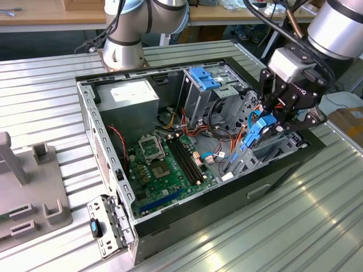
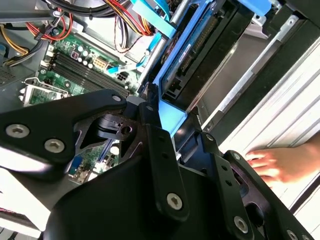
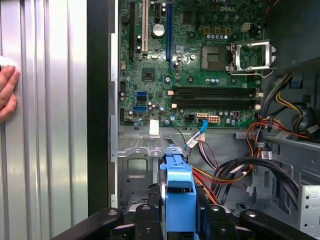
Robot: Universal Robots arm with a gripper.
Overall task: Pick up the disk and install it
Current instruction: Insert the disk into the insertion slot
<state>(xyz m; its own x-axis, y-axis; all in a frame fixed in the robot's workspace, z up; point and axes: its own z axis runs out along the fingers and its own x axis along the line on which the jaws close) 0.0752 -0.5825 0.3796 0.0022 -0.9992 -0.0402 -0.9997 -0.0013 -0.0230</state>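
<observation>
Blue plastic framed the disk (image 1: 258,131), which my gripper (image 1: 272,120) pinched between black jaws pressed against its two sides. It stood on edge, long axis steep, lower end aimed down into the open computer case (image 1: 187,212) beside the grey metal drive cage (image 1: 227,105). A green motherboard (image 1: 164,170) lay flat below. My wrist hung over the case's corner at the exterior view's right, above the ribbed metal table (image 1: 266,238)
</observation>
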